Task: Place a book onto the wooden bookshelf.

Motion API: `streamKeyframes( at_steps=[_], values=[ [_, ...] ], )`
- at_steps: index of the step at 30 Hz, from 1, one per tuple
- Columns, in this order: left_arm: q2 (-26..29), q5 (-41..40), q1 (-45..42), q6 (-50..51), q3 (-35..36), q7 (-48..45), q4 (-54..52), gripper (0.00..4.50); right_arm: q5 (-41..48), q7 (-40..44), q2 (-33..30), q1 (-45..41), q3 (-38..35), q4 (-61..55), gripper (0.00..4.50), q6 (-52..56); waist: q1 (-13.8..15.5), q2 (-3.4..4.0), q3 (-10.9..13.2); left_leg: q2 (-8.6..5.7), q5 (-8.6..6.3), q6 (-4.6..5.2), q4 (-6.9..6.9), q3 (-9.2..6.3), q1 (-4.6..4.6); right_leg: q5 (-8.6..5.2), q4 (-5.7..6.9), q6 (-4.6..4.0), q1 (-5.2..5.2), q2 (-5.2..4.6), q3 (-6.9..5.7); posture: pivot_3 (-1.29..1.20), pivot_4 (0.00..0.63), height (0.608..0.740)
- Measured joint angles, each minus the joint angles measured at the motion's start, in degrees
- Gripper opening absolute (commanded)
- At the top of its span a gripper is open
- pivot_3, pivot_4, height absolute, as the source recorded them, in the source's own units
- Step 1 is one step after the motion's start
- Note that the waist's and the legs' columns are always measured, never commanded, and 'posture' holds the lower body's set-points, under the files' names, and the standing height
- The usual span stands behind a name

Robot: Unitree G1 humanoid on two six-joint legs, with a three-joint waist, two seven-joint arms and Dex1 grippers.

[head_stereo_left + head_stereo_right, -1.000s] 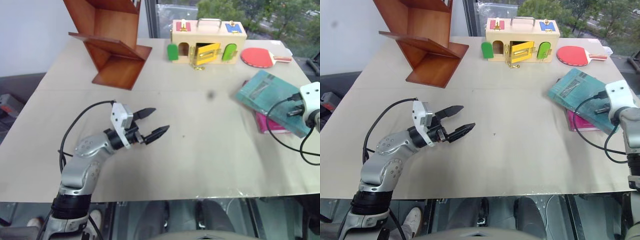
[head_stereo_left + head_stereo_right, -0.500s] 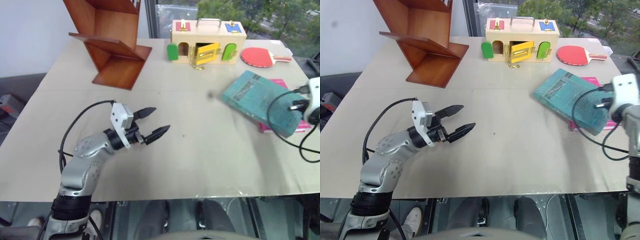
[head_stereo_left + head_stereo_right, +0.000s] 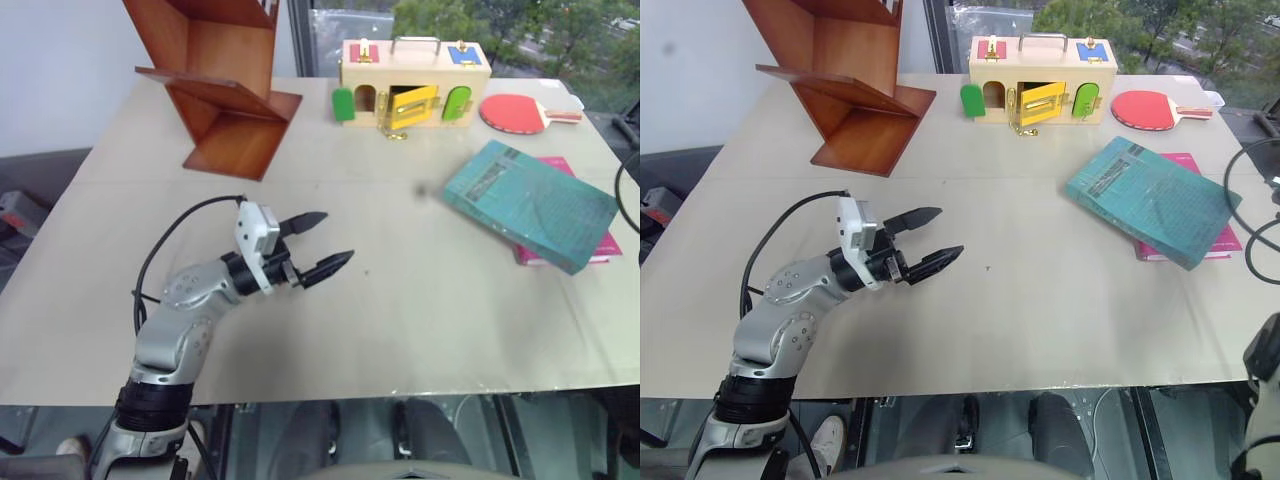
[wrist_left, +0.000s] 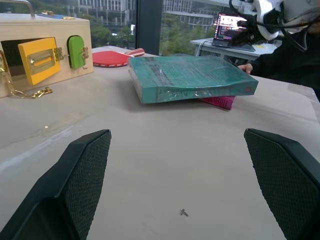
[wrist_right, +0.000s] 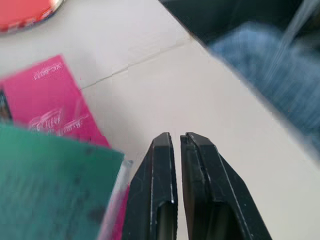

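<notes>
Standing at about eleven o'clock on the pale table (image 3: 400, 330), the wooden bookshelf (image 3: 222, 85) shows bare slanted boards with nothing on them, so the job looks barely begun to me: the book has yet to be gripped, lifted, carried across and set on the wood. Nearer my side, around eight o'clock, the left gripper (image 3: 320, 245) hovers just above the tabletop with its two black fingers spread wide and nothing between them, pointing roughly toward three o'clock. At twelve o'clock sits a pale wooden box with coloured doors (image 3: 414, 78), its yellow door ajar, and just beyond it toward one o'clock lies a red table-tennis paddle (image 3: 520, 113). The book (image 3: 528, 203), teal-green and thick, lies flat at about two to three o'clock, well apart from the shelf, resting partly on a thinner pink book (image 3: 590, 245) that peeks out from under its right side. Its long axis runs on a diagonal, from the ten o'clock corner down to the four o'clock corner, with the title end toward the middle of the table; in the left wrist view one long edge faces that open claw. The right gripper (image 5: 178, 145) is off by the book's far right corner, beside it and not touching as far as I can tell, its fingers pressed together on nothing. A person sits at a desk beyond the table.
</notes>
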Motion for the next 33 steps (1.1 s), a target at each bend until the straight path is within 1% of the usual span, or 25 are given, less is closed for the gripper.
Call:
streamKeyframes(
  at_steps=[4, 9, 12, 16, 22, 26, 28, 30, 33],
  values=[
    [0.0, 0.0, 0.1, 0.1, 0.1, 0.2, 0.0, 4.5, 2.0, 0.0, -0.7, -2.0, -1.6, 11.0, 0.35, -4.1, -0.3, 0.02, 0.0, 0.0, -0.01, 0.02, -0.05, 0.08, -0.04, 0.0, -0.13, 0.01, 0.0, 0.0, 0.07, 0.0, 0.15, 0.74],
    [0.3, 0.0, 0.6, 0.3, 0.2, 0.7, -0.1, 4.5, 3.2, 1.7, -0.4, -2.1, -1.5, 16.5, 0.35, -5.6, -0.6, 0.04, 0.0, 0.01, -0.01, 0.02, -0.06, 0.08, -0.03, 0.01, -0.13, 0.02, 0.0, 0.0, 0.11, 0.0, 0.15, 0.74],
    [0.5, -0.1, 0.6, 0.3, 0.3, 1.1, -0.1, 4.5, 3.3, 3.5, 0.7, -2.1, -0.4, 17.1, 0.35, -5.6, -0.8, 0.04, 0.0, 0.02, -0.01, 0.02, -0.05, 0.09, -0.02, 0.01, -0.1, 0.02, 0.0, 0.01, 0.13, 0.0, 0.15, 0.74],
    [0.9, -0.1, 0.7, 0.4, 0.7, 1.3, -0.1, 4.5, 3.3, 8.0, 0.9, -2.1, 1.6, 17.1, 0.35, -4.5, -0.9, 0.05, 0.0, 0.05, -0.01, 0.02, -0.05, 0.13, 0.02, 0.01, -0.09, 0.02, 0.0, 0.03, 0.17, 0.0, 0.15, 0.74],
    [1.4, -0.4, 0.9, 0.5, 1.3, 1.3, -0.3, 4.5, 3.5, 16.3, 1.5, -1.2, 5.0, 15.1, 0.35, 0.5, -0.9, 0.04, 0.0, 0.09, -0.01, 0.01, -0.04, 0.15, 0.06, 0.01, -0.05, 0.02, 0.01, 0.05, 0.19, 0.0, 0.15, 0.74],
    [1.5, -0.5, 0.9, 0.5, 1.4, 1.4, -0.4, 4.5, 4.4, 19.6, 1.6, 1.8, 5.5, 13.6, 0.35, 4.2, -0.7, 0.07, 0.0, 0.08, -0.01, 0.01, -0.04, 0.14, 0.02, 0.01, -0.06, 0.02, 0.0, 0.02, 0.17, 0.0, 0.15, 0.74],
    [1.6, -0.5, 0.9, 0.5, 1.7, 1.4, -0.4, 4.5, 5.4, 18.6, 1.5, 2.0, 4.3, 13.3, 0.35, 3.8, -0.7, 0.08, 0.0, 0.07, -0.01, 0.01, -0.04, 0.15, 0.02, 0.01, -0.07, 0.02, 0.0, 0.0, 0.19, 0.0, 0.15, 0.74],
    [1.6, -0.5, 0.7, 0.5, 1.7, 1.3, -0.4, 4.5, 6.8, 13.5, 1.4, 2.2, 0.9, 13.5, 0.35, -0.6, -0.7, 0.09, 0.1, 0.05, -0.01, 0.01, -0.04, 0.14, 0.02, 0.01, -0.07, 0.02, 0.0, 0.0, 0.17, 0.0, 0.15, 0.74],
    [1.6, -0.5, 0.2, 0.5, 1.7, 1.0, -0.4, 4.5, 8.8, 8.8, 1.4, 2.1, -2.4, 14.4, 0.35, -6.4, -0.7, 0.09, 0.1, 0.05, -0.01, 0.01, -0.04, 0.15, 0.02, 0.01, -0.07, 0.02, 0.0, 0.02, 0.17, 0.0, 0.15, 0.74]
  ],
)
